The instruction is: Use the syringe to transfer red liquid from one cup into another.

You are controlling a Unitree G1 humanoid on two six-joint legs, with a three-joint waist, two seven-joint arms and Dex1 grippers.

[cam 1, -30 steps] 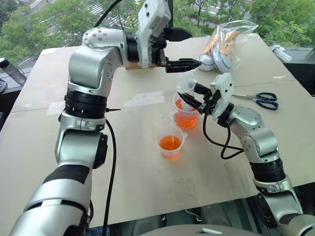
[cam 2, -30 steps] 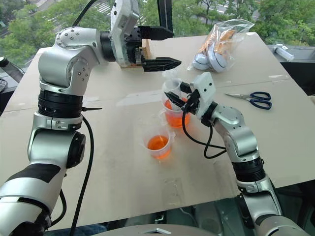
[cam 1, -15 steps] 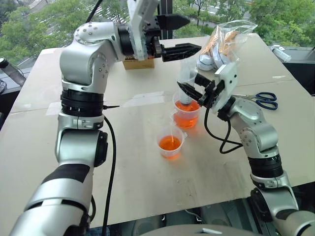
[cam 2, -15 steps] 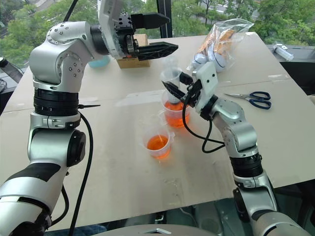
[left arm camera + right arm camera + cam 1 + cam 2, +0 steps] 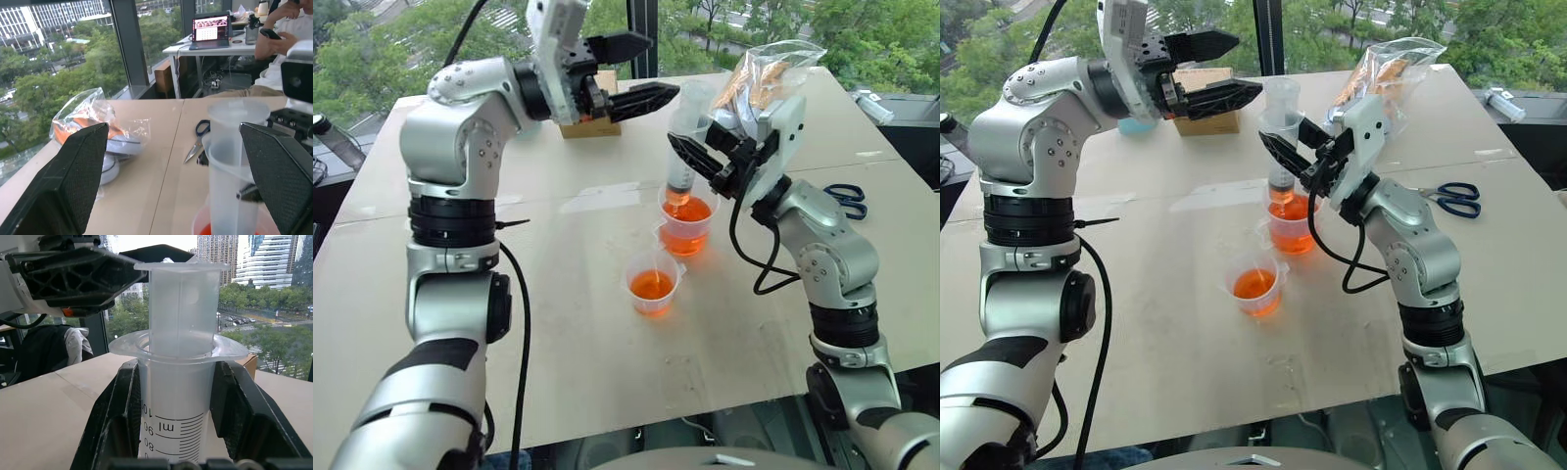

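Syringe (image 5: 684,147) stands near upright, long axis vertical with a slight lean, tip down in the tall cup (image 5: 685,223), plunger end up. Some orange-red in the bottom of the barrel. Tip sits at the red liquid (image 5: 688,211); can't tell if it's submerged.

Right hand (image 5: 708,164) is clamped on the syringe barrel just below the flange; the right wrist view shows both fingers (image 5: 120,416) pressed to the barrel sides, graduation marks facing the camera.

Left hand (image 5: 631,73) has its fingers spread wide, holding nothing, pointing roughly level toward the plunger top. It sits beside and a bit above the plunger end, not touching. In the left wrist view the plunger top lies between the two fingers (image 5: 80,171) but farther out.

Counts:
- 1 syringe
- 2 clear cups, both with red liquid: the tall cup under the syringe, the small cup (image 5: 653,284) just in front of it, closer to the robot, apart from it
- 1 pair of scissors (image 5: 842,194), blue handles, on the worktop (image 5: 587,333) to the right
- 1 clear plastic bag (image 5: 766,78) of items at the far edge
- 1 small box (image 5: 587,125) behind the left hand
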